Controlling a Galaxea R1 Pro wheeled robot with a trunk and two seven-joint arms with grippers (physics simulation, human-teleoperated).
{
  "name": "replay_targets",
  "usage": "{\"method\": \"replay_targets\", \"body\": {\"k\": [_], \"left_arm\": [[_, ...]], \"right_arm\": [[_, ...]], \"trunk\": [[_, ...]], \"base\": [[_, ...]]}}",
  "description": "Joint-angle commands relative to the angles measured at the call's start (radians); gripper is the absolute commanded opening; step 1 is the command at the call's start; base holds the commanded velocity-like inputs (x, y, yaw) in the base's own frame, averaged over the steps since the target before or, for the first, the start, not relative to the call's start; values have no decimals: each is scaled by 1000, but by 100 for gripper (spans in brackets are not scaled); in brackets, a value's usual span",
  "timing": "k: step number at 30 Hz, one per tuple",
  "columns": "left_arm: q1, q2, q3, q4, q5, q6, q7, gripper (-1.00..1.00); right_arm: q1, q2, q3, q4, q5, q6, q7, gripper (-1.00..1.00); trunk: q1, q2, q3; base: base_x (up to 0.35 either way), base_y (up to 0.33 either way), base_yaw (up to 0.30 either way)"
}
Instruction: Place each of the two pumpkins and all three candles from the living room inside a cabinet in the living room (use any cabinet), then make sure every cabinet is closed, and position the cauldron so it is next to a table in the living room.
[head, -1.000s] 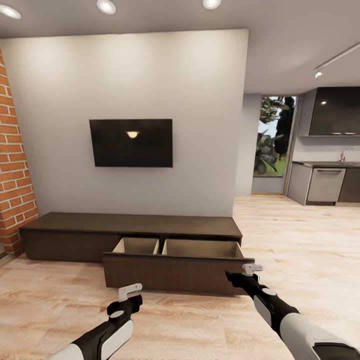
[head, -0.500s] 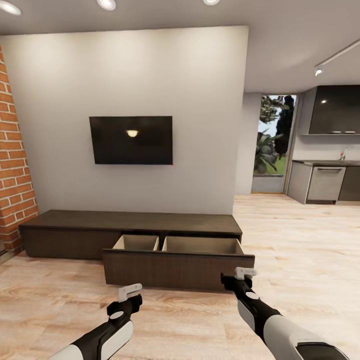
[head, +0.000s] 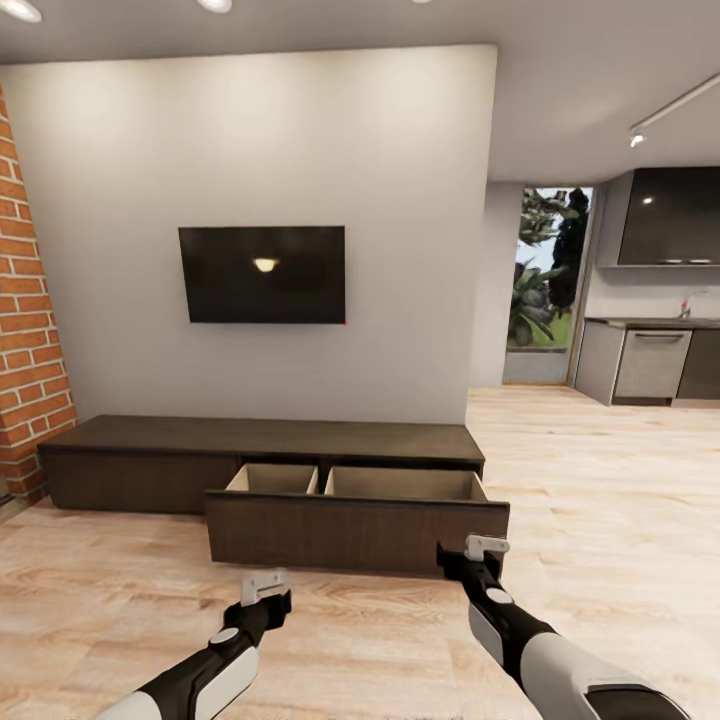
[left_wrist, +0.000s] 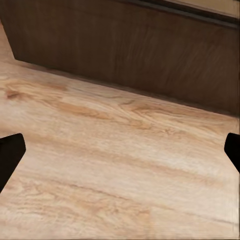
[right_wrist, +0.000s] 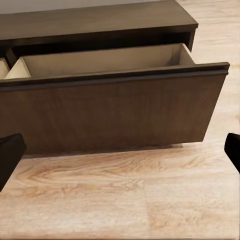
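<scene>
From the head camera, the long dark cabinet (head: 270, 450) sits against the grey wall under the television (head: 262, 273), with its wide drawer (head: 357, 520) pulled out and its pale inside showing no contents from this angle. Both arms reach low toward that drawer front. The right gripper (head: 486, 548) hangs just before the drawer's right end, the left gripper (head: 264, 583) a little farther back over the wood floor (head: 620, 500). I would guess they are held there either to push the drawer shut or to wait for things to go in. Neither holds anything; from here I cannot tell how wide the fingers stand.

The left wrist camera looks down at floor planks with the drawer's dark front (left_wrist: 130, 50) beyond. Two dark fingertips (left_wrist: 9, 155) sit at opposite edges, so the fingers are spread wide, empty.

The right wrist camera faces the drawer front (right_wrist: 115, 110) squarely, the beige inside (right_wrist: 100, 61) visible above its lip and bare where it shows. Fingertips (right_wrist: 10, 152) again lie far apart at either edge, spread and empty.
</scene>
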Motion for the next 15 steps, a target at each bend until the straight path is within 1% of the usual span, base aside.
{"method": "replay_targets", "body": {"k": [1, 3, 9, 15], "left_arm": [[-1, 1, -8, 2, 9, -6, 0, 100], [-1, -1, -6, 9, 8, -7, -14, 100], [-2, -8, -5, 10, -1, -6, -31, 100], [-6, -6, -3, 5, -3, -15, -37, 100]], "right_arm": [[-1, 0, 2, 4, -9, -6, 0, 100], [-1, -1, 2, 11, -7, -10, 0, 100], [0, 1, 3, 17, -4, -14, 1, 100], [0, 1, 8, 20, -1, -15, 1, 100]], "trunk": [[4, -8, -4], [11, -22, -11], [34, -64, -29], [57, -106, -48]], "base": [[0, 0, 0], [0, 0, 0], [0, 0, 0], [0, 0, 0]]}}
